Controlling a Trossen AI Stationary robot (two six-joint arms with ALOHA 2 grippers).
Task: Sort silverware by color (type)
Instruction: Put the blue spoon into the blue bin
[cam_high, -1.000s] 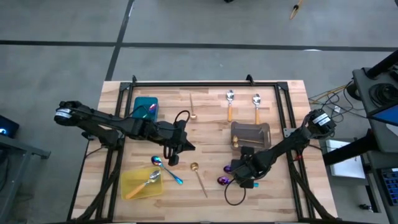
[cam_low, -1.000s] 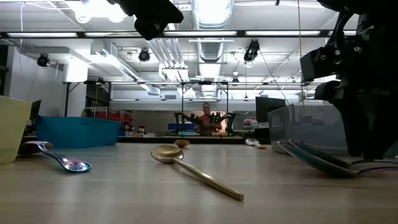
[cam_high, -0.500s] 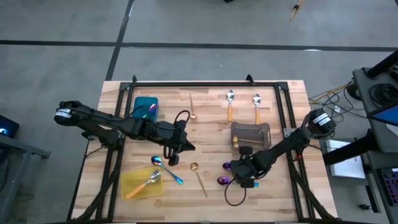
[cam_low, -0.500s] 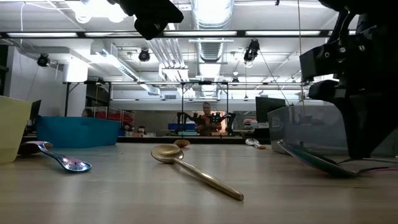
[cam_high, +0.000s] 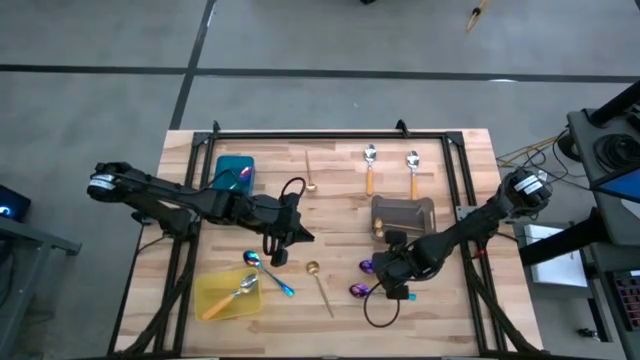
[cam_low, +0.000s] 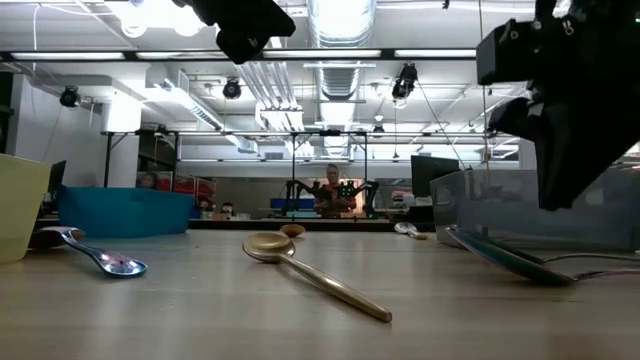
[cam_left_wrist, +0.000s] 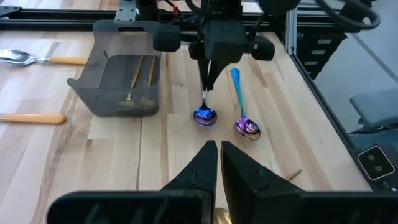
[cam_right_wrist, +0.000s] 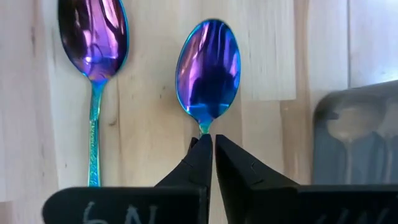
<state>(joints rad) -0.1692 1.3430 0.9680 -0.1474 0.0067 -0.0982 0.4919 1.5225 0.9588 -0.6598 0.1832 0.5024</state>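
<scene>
right tool (cam_right_wrist: 208, 146) shut, empty, above handle of iridescent spoon (cam_right_wrist: 209, 71), bowl just ahead of fingertips, beside second iridescent spoon (cam_right_wrist: 93, 37) near grey tray (cam_left_wrist: 118, 74). left tool (cam_left_wrist: 217, 155) closed, empty, above mid-bench.

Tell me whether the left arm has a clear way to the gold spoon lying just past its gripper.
Probably yes. The left gripper hangs shut close beside the gold spoon, bare wood between them; the right gripper is busy farther off, shut on nothing just above an iridescent spoon.

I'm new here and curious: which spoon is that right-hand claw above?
Find the grey tray. Just in front of it lie two shiny blue-purple spoons. The right gripper is shut, empty, above the neck of the spoon nearer the tray; the other spoon lies free beside it.
</scene>
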